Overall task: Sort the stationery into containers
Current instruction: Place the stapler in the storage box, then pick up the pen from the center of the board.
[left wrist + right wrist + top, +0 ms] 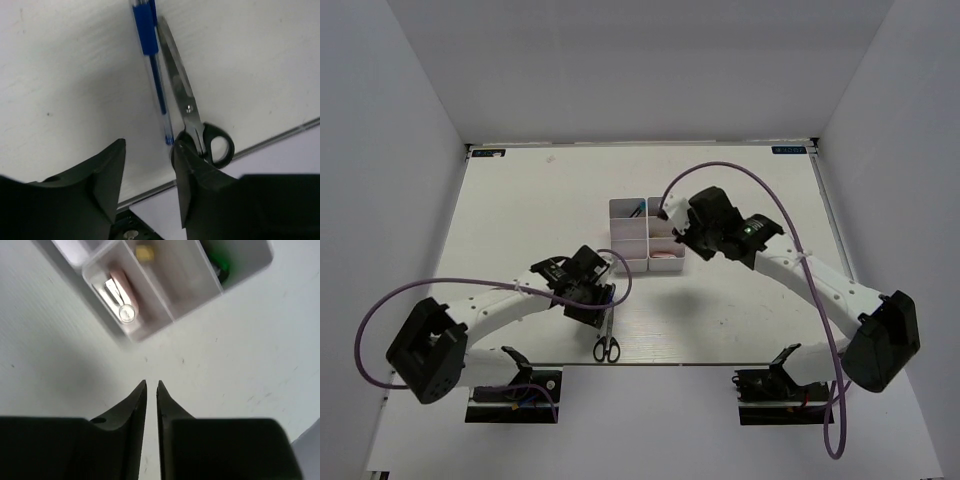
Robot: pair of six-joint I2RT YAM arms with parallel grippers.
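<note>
left gripper spread wide above blue pen alongside scissors, right gripper pinched narrow, empty, beside bins

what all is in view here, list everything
table: one, white, under everything
bins: two blocks, white, mid table
scissors: one, black handles, near table edge
pen: one, blue, lying alongside the scissors
pink-white piece: one, in the end bin
eraser: one, beige, in the neighbouring bin
green thing: one, further bin, too hidden to name
cables: two, purple, looping off the arms
left claw: one, black, open, above pen and scissors
right claw: one, black, shut, empty, over bare table by bins
</note>
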